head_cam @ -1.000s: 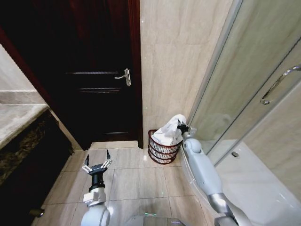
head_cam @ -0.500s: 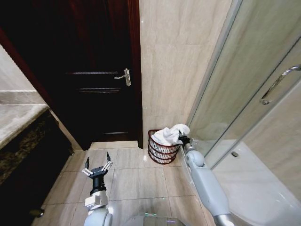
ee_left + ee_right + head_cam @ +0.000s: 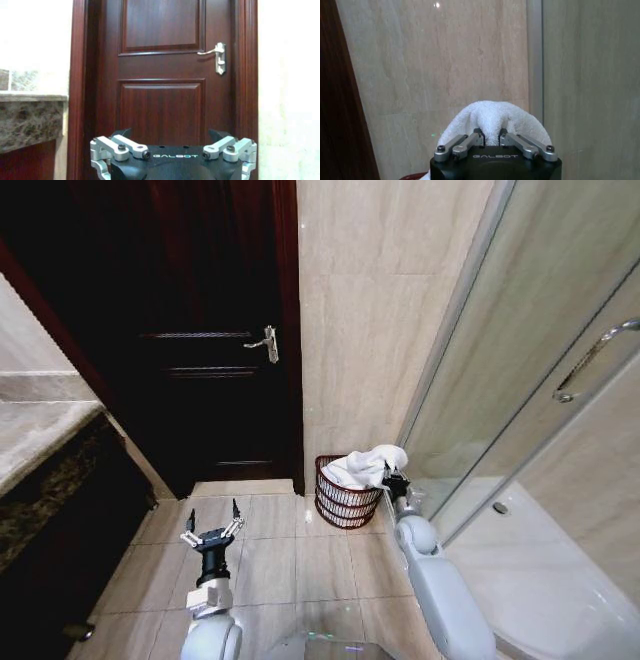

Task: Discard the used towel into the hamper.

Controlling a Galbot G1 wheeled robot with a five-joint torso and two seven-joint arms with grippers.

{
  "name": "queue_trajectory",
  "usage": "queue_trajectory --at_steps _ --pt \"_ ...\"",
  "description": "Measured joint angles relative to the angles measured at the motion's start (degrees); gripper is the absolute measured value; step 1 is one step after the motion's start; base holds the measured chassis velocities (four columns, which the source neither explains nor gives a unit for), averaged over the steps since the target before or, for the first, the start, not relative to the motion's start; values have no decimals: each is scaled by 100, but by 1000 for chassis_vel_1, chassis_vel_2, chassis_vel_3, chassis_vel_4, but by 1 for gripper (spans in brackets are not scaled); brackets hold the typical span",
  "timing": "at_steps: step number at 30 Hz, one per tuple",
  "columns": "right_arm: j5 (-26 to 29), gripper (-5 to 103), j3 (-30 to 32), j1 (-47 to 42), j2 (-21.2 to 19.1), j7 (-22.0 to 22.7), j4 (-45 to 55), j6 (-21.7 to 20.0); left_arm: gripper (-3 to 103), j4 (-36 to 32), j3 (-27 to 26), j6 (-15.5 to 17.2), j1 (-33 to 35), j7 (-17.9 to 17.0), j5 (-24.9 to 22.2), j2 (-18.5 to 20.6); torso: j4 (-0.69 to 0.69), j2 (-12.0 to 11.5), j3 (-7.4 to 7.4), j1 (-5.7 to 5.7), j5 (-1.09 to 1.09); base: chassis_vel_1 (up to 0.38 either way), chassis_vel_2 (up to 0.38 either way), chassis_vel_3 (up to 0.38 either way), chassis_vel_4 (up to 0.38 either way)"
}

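Towel: the white towel [image 3: 365, 468] is heaped over the rim of the hamper [image 3: 344, 500], with one end draped outward on the side nearest the shower glass [image 3: 500, 370]; much of it sits above the rim, not down inside.
Hamper: on the tiled floor [image 3: 290, 565] against the wall, just beside the door [image 3: 210, 330] frame and the shower screen.
Right end effector: the right end effector [image 3: 393, 478] is at the hamper's rim; in the right wrist view its fingers [image 3: 472, 139] are nearly closed and pinch a fold of the towel.
Left end effector: the left end effector [image 3: 212, 532] hovers well above the floor, facing the door, well apart from the hamper, spread wide and holding nothing.
Progress: likely the drop itself, with the cloth over the basket but not released.
Risk: if the fold is let go here, the overhanging end could drag the towel off the rim onto the floor.
Risk: pulling the arm back while pinching the cloth could lift the towel out or tip the light basket.
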Motion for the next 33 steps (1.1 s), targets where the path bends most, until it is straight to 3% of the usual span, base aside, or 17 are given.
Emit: queue_trajectory --at_steps 22,33 --pt "-25 12 -3 -400 -21 -13 208 257 100 90 39 195 -92 230 17 -36 0 -293 -161 -135 0 -14 16 15 -11" --pt "17 12 -11 -365 -19 -58 138 297 100 118 72 279 -144 235 96 -66 0 -604 -334 -269 0 0 0 0 0"
